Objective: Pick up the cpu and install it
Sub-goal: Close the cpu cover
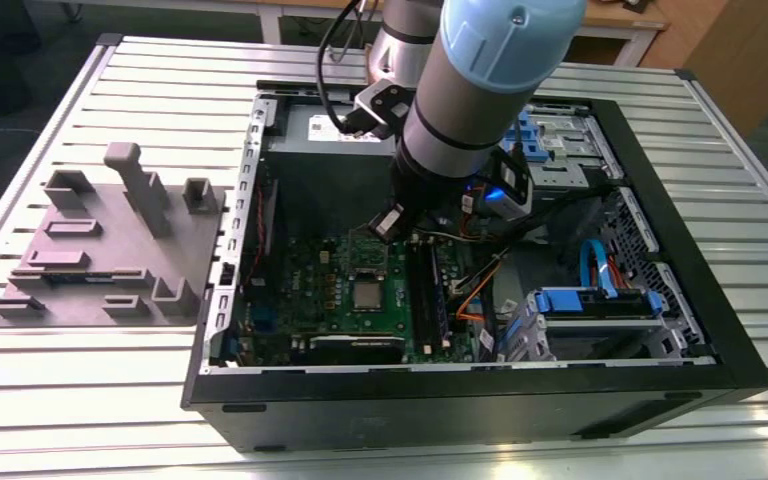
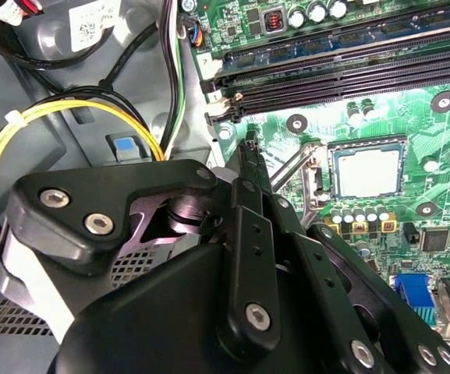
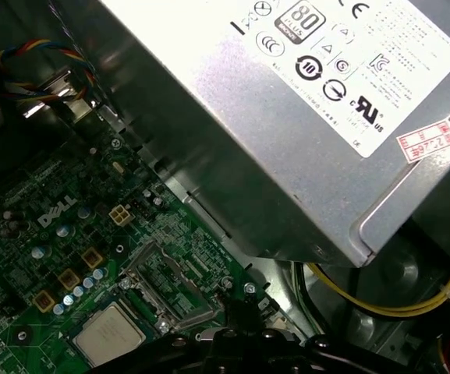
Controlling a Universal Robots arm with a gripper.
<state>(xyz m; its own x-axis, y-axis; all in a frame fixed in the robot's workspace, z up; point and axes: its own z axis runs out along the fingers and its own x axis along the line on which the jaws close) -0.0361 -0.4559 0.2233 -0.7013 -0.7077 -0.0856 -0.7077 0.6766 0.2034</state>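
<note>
Cpu (image 1: 367,292) lies flat in socket of green board (image 1: 307,268), just below centre of exterior view. Gripper (image 1: 388,228) hangs over board, up-frame of cpu, apart from it. Pincer clenched, tips together, nothing grasped. Second wrist view: gripper (image 2: 248,152) near cpu (image 2: 367,173), not touching.

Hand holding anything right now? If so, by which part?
Nothing that shows. The cpu lies in the socket, apart from the hand.
</note>
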